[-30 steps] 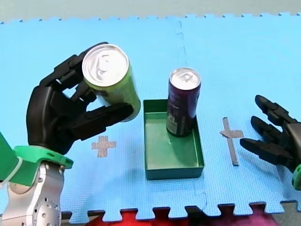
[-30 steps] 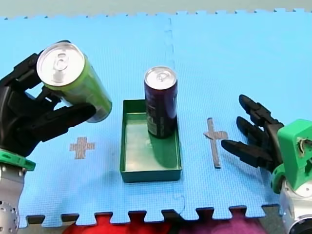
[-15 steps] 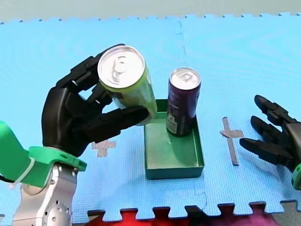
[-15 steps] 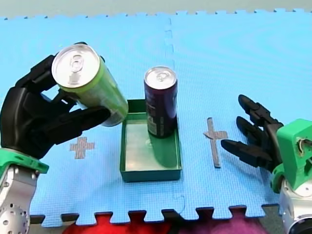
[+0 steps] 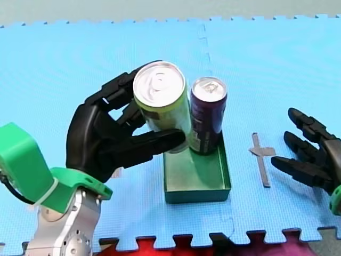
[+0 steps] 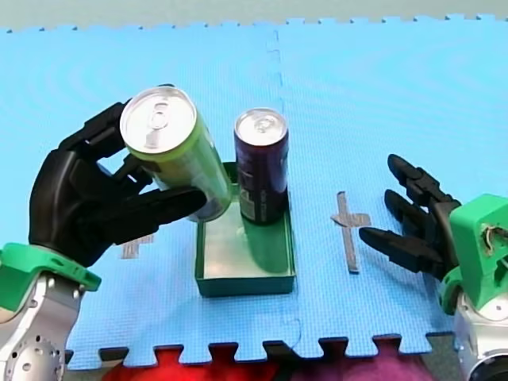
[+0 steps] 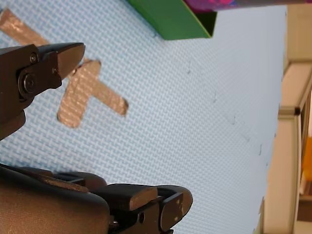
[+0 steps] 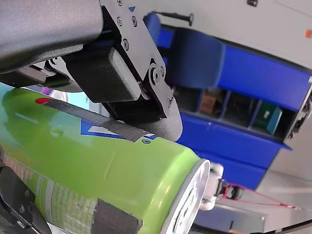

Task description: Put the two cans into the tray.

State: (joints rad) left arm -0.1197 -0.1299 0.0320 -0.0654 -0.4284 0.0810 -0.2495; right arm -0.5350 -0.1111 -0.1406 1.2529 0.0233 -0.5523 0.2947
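L hand [image 5: 114, 141], centre-left of head view: fingers wrapped round green can [image 5: 162, 101], thumb across its front, firm grip. Can is held off the surface, tilted, lid toward the camera, above tray's left-rear corner. It sits just beside purple can [image 5: 208, 114]; contact betw. the two probably none, but can't tell from this angle.

Purple can upright inside tray [image 5: 197, 193], at the far end, frame centre. Near half of tray floor bare. Tray sits on blue foam mat [image 5: 266, 64].

Second wrist view: green can [image 8: 97, 180] runs diagonally, black fingers [image 8: 122, 78] pressed on its side.

R hand [image 5: 311, 154], lower right of frame: unclenched, holding nothing, near grey tape mark [image 5: 261, 157].
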